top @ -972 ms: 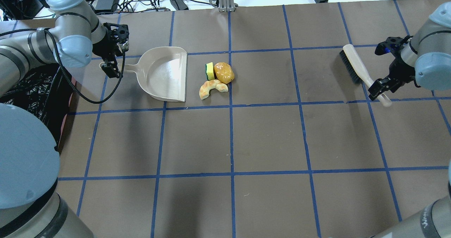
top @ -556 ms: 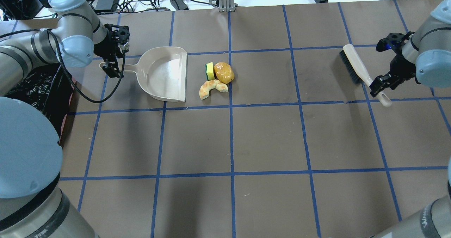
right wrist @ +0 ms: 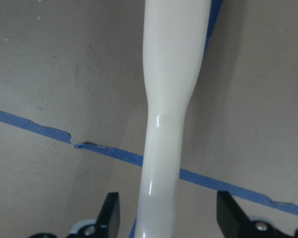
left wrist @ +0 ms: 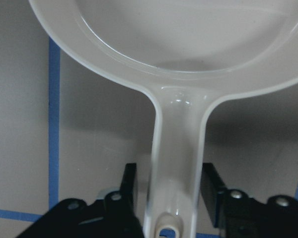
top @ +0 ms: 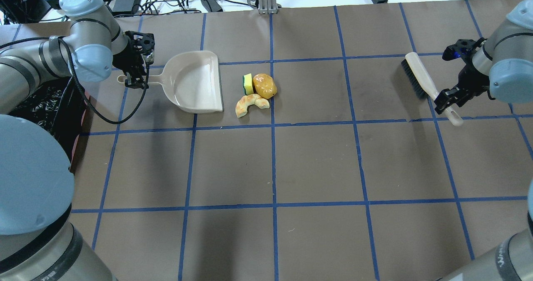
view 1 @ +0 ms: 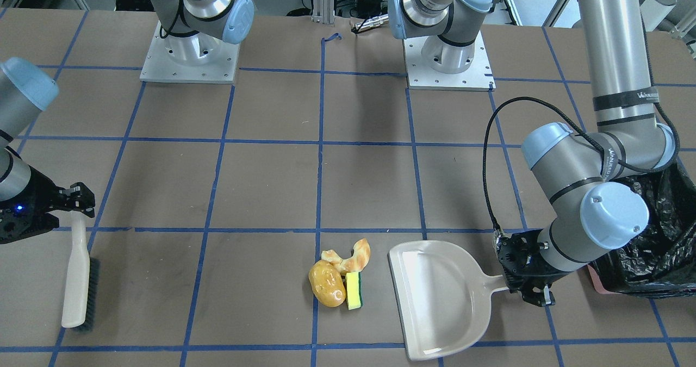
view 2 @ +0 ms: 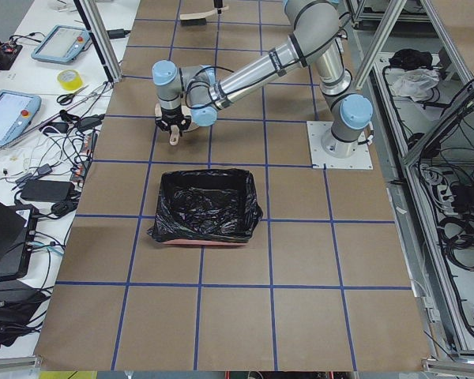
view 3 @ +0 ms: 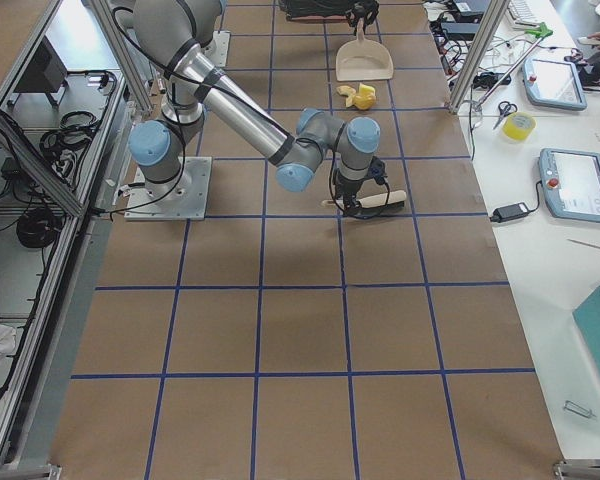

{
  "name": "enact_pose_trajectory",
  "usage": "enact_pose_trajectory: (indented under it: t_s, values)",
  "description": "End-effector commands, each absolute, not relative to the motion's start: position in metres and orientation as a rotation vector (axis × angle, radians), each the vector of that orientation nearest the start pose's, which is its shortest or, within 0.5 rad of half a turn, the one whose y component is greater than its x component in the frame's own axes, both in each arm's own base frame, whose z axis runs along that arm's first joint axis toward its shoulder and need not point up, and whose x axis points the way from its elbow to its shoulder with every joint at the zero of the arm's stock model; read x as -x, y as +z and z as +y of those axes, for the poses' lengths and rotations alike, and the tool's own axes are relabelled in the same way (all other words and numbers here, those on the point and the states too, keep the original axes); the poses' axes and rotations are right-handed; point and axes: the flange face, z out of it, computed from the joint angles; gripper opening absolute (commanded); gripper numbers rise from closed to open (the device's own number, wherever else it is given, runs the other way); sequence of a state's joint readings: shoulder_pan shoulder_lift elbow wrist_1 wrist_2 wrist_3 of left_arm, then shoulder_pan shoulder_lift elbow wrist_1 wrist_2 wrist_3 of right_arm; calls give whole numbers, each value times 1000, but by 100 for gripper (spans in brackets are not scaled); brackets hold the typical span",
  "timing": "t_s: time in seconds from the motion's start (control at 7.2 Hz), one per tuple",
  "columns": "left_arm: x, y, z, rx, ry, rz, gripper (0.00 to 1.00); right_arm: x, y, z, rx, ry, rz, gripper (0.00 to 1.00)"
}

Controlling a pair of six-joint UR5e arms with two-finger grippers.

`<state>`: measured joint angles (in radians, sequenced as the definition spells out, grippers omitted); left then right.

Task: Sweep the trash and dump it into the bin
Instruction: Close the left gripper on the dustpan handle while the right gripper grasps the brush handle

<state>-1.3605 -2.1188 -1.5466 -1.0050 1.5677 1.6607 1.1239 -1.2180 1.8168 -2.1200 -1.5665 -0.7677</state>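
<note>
overhead camera looks forward and down the table (top: 316, 164); front-facing one looks steeply back. both share the dustpan (top: 195, 83), 10 o'clock overhead, 5 o'clock opposite. side cameras stand far off at either end; wrist cameras sit close over the dustpan handle (left wrist: 176, 163) and brush handle (right wrist: 169, 114).

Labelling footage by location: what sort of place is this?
Probably a robotics lab: two robot arms bolted to a grid-taped table, with control tablets and tangled cables on the side bench.

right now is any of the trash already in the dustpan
No, the dustpan is bare; the potato, croissant and sponge lie on the table just off its open edge.
</note>
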Motion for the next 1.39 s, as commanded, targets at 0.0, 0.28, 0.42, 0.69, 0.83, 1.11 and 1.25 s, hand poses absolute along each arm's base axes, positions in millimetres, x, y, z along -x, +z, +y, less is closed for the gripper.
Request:
enact_pose_trajectory:
  t_s: [0.0, 0.28, 0.42, 0.69, 0.83, 1.11, 1.25]
  values:
    - [-8, 236, -678, -2061, -46, 2324, 26, 124, 239, -570, 493, 49, 3069, 49]
    - [-7, 243, -679, -2061, -52, 2317, 21, 124, 241, -569, 494, 55, 3072, 0]
    - [-7, 245, -679, -2127, -52, 2249, 18, 124, 244, -569, 492, 49, 3075, 0]
    - [-2, 246, -677, -2145, -23, 2217, 5, 124, 245, -568, 431, 54, 3083, 0]
    - [-2, 243, -675, -2149, -18, 2220, 3, 121, 249, -571, 303, 31, 3091, 0]
    - [3, 244, -674, -2157, -15, 2216, 0, 67, 267, -584, 64, 60, 3037, 0]
    - [5, 240, -674, -2166, -10, 2214, 0, 18, 283, -586, -15, 55, 3047, 0]
